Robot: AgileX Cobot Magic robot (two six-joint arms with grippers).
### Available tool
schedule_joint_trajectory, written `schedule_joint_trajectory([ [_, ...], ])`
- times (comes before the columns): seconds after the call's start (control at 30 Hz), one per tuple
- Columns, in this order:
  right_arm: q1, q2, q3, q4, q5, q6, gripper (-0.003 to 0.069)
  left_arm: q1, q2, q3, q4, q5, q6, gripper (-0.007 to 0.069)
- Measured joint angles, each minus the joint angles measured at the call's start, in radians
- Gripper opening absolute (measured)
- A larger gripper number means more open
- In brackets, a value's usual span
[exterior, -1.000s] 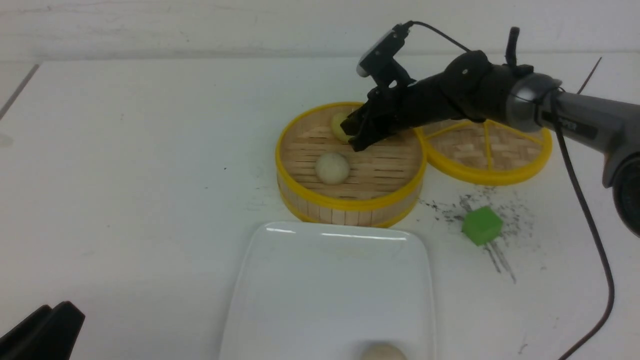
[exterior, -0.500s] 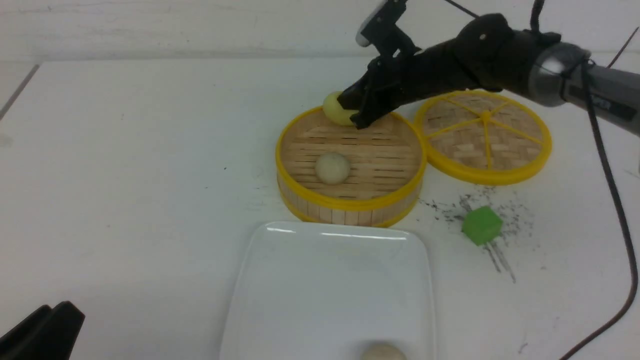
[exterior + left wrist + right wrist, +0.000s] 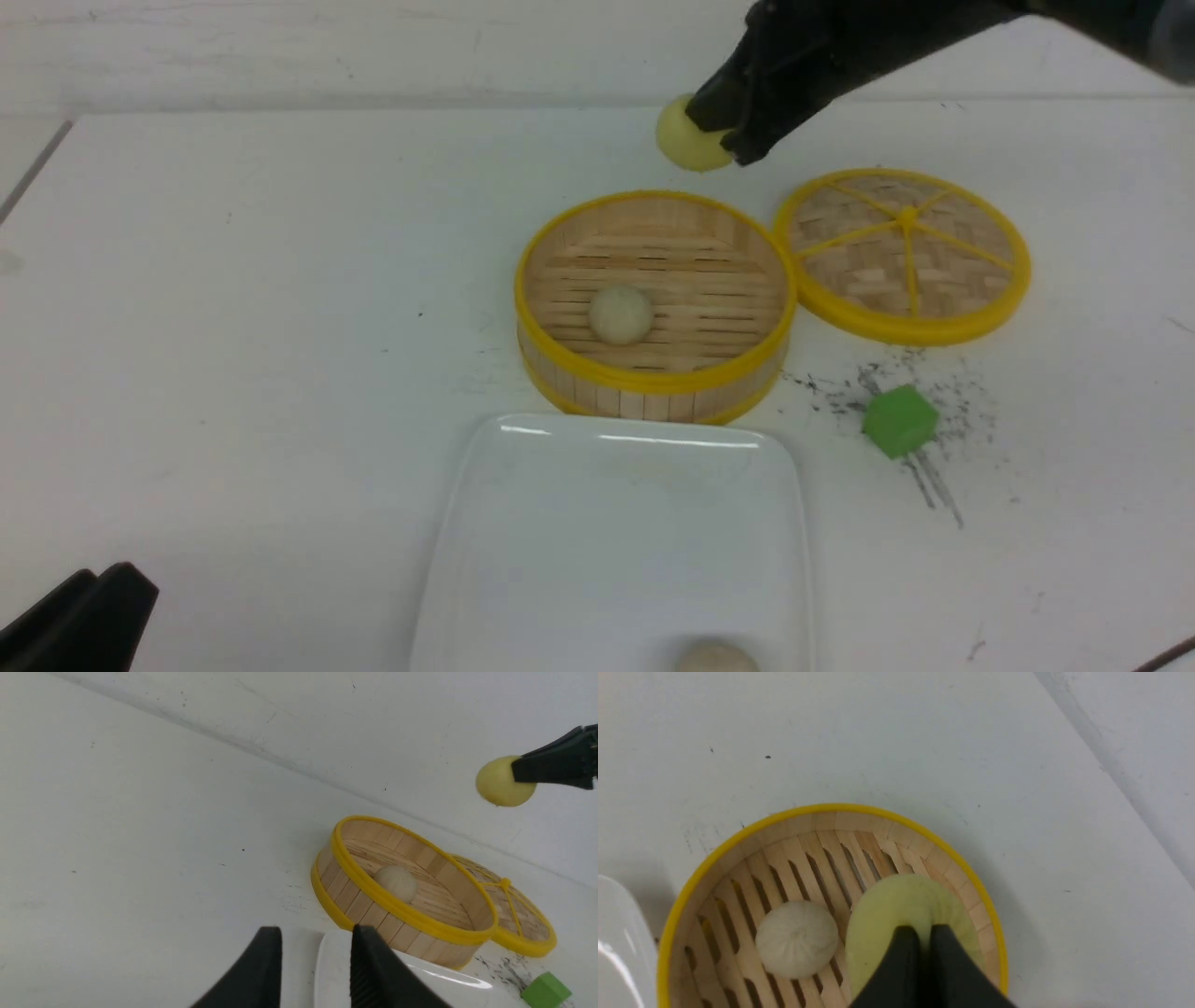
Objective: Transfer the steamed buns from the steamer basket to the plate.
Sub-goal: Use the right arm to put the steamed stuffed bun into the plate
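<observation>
Right end effector [image 3: 721, 133] on yellow bun [image 3: 683, 142]

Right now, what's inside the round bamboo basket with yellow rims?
One off-white round bun sits on the bamboo basket's slatted floor. The pale yellow bun is up in the air, pinched by the right gripper. The near wall hides a strip of floor.

From the front, the right gripper [image 3: 724, 138] runs off the top edge, and its fingers cover one side of the yellow bun [image 3: 680, 140]. The bottom edge cuts through the plate [image 3: 485, 560] and the off-white bun [image 3: 716, 658] on it. The left gripper [image 3: 107, 588] shows only as a dark corner.
</observation>
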Motion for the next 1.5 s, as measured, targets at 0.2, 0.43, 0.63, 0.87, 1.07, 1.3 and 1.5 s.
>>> schedule_joint_trajectory([
  [0.2, 0.0, -0.156, 0.0, -0.065, 0.186, 0.13, 0.0015, 0.0, 0.0, 0.0, 0.001, 0.0, 0.0, 0.0241],
  [0.43, 0.002, -0.2, 0.017, -0.075, 0.424, 0.206, 0.0015, 0.0, 0.0, 0.0, 0.001, 0.0, 0.0, 0.0241],
  [0.63, 0.002, -0.202, 0.181, -0.074, 0.424, 0.231, 0.0015, 0.0, 0.0, 0.0, 0.001, 0.0, 0.0, 0.0241],
  [0.87, 0.02, -0.202, 0.492, 0.021, 0.373, 0.145, 0.0015, 0.0, 0.0, 0.0, 0.001, 0.002, 0.0, 0.0241],
  [1.07, 0.037, -0.202, 0.708, 0.218, 0.175, -0.042, 0.0015, 0.0, 0.0, 0.0, 0.005, 0.002, 0.0, 0.0241],
  [1.3, 0.076, -0.194, 0.721, 0.324, 0.128, -0.097, 0.0016, 0.0, 0.0, 0.0, 0.01, 0.007, 0.0, 0.0241],
  [1.5, 0.121, -0.151, 0.721, 0.323, 0.113, -0.113, 0.0016, 0.0, 0.0, 0.0, 0.01, 0.007, 0.0, 0.0241],
])
